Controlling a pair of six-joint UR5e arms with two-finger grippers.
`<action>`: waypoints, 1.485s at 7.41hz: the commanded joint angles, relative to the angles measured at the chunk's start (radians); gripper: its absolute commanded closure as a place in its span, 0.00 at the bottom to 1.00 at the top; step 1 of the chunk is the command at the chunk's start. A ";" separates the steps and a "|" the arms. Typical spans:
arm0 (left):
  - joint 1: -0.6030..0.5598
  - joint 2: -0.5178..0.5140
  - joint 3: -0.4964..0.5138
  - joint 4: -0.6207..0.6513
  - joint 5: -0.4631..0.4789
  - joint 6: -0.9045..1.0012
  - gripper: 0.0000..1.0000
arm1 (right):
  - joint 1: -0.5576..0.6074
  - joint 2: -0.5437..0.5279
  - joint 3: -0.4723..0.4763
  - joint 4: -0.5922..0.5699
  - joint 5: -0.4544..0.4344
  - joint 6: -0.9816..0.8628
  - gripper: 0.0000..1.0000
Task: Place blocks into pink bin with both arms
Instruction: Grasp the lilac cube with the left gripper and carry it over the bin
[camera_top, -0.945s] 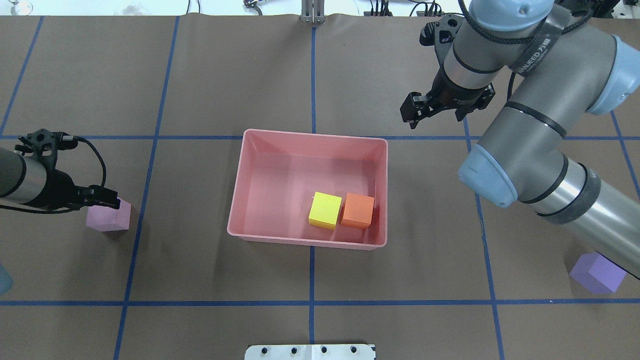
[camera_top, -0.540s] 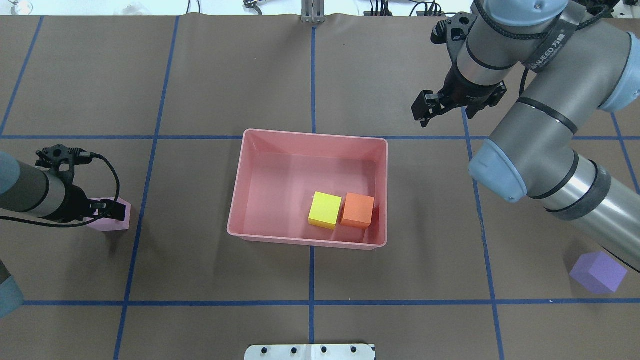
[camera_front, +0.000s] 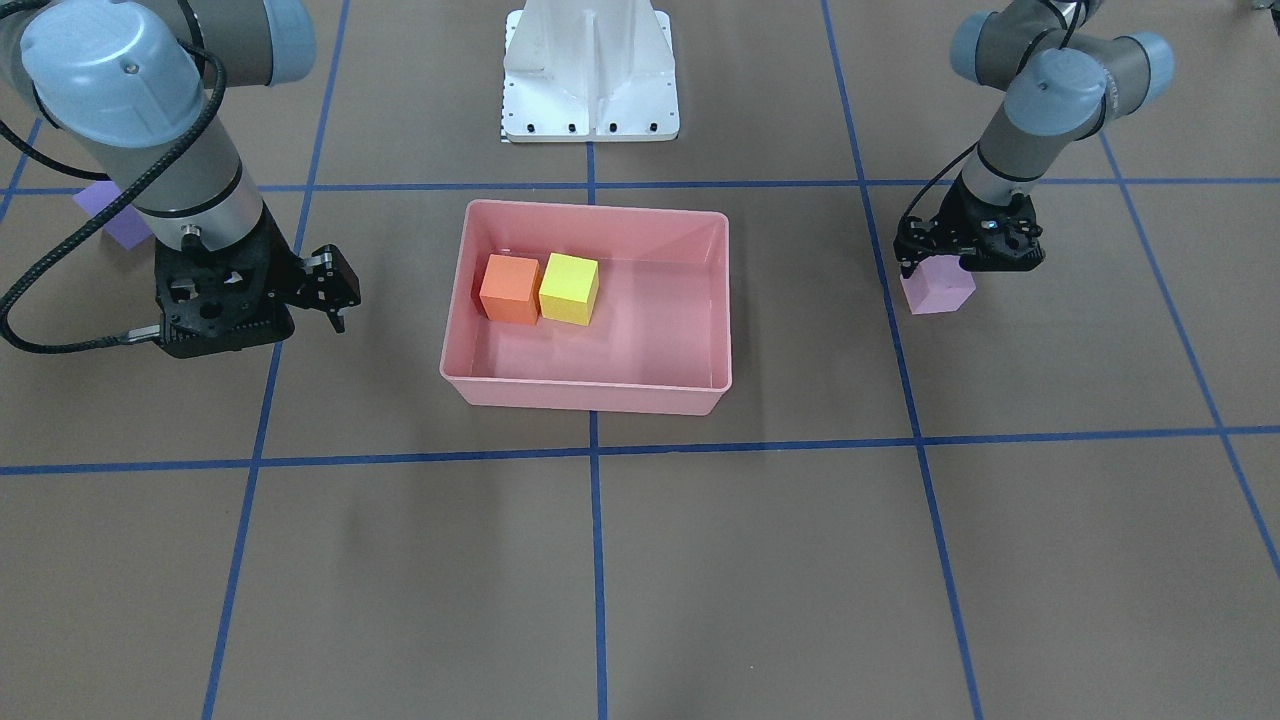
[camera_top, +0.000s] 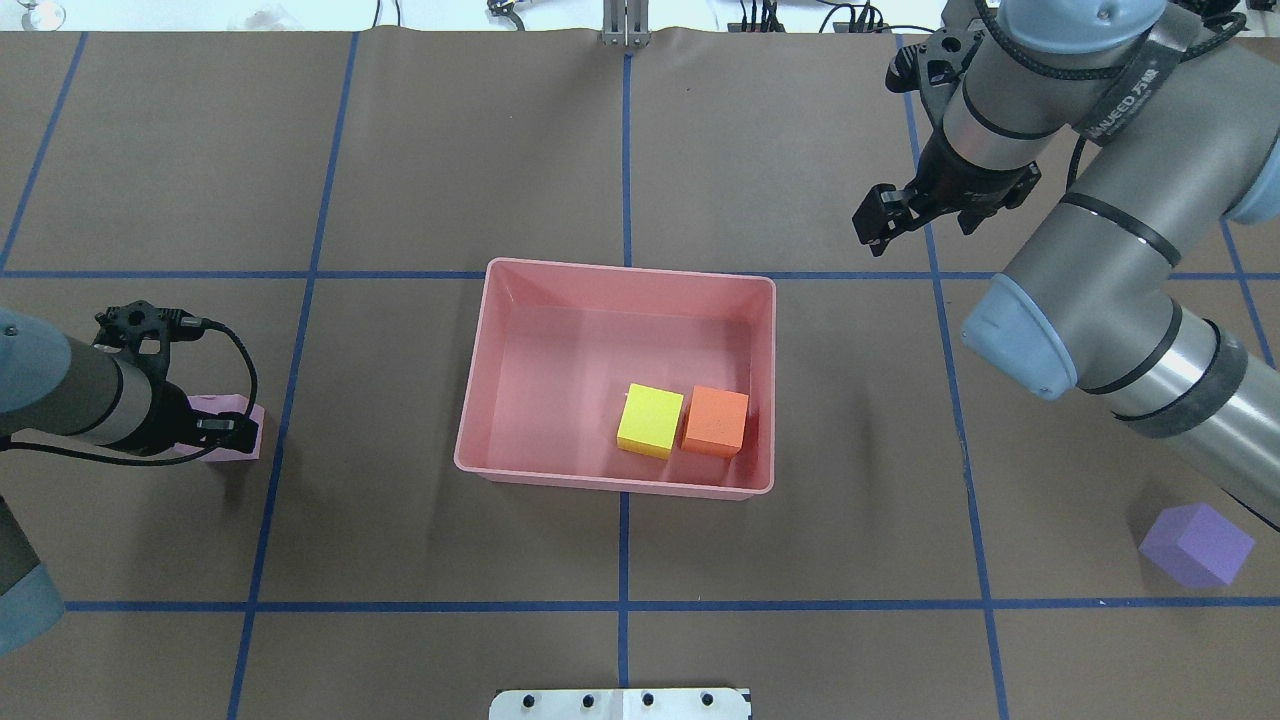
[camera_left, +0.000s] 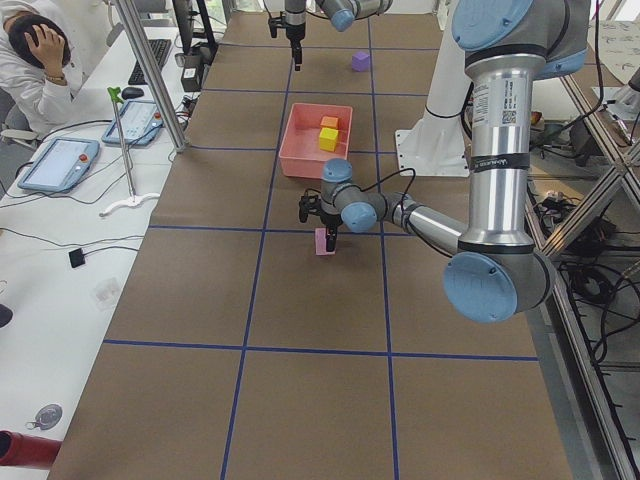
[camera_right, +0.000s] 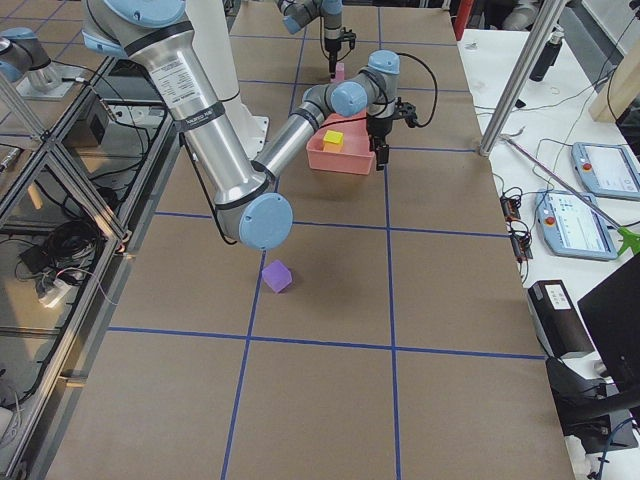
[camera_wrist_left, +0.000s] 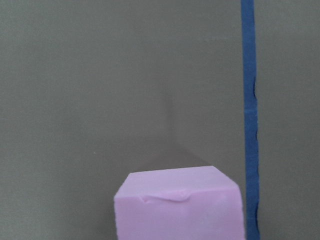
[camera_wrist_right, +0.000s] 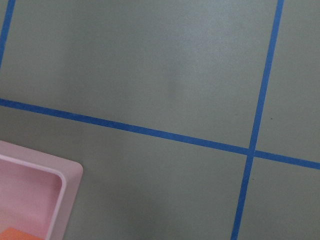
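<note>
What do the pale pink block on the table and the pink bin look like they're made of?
Pale pink block: probably soft foam, matte; no shine, and a small dented crease near its top edge. Pink bin: likely moulded plastic, smooth and slightly glossy; thin walls, rounded corners, faint sheen on its floor.

Bright, even light is falling from above onto the brown desk (camera_top: 400, 150), throwing soft, faint shadows beside the pink bin (camera_top: 472, 420). In the left wrist view the pale pink-lilac block (camera_wrist_left: 177, 210) is casting a diffuse shadow and showing slightly soft edges.
</note>
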 joint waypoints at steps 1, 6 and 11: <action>0.000 -0.007 -0.038 0.011 -0.007 0.006 0.99 | 0.073 -0.063 0.017 0.000 0.062 -0.120 0.00; 0.005 -0.584 -0.214 0.786 -0.070 -0.008 0.95 | 0.190 -0.448 0.114 0.171 0.086 -0.420 0.00; 0.082 -0.794 -0.011 0.784 -0.059 -0.008 0.01 | 0.190 -0.720 0.109 0.497 0.132 -0.420 0.00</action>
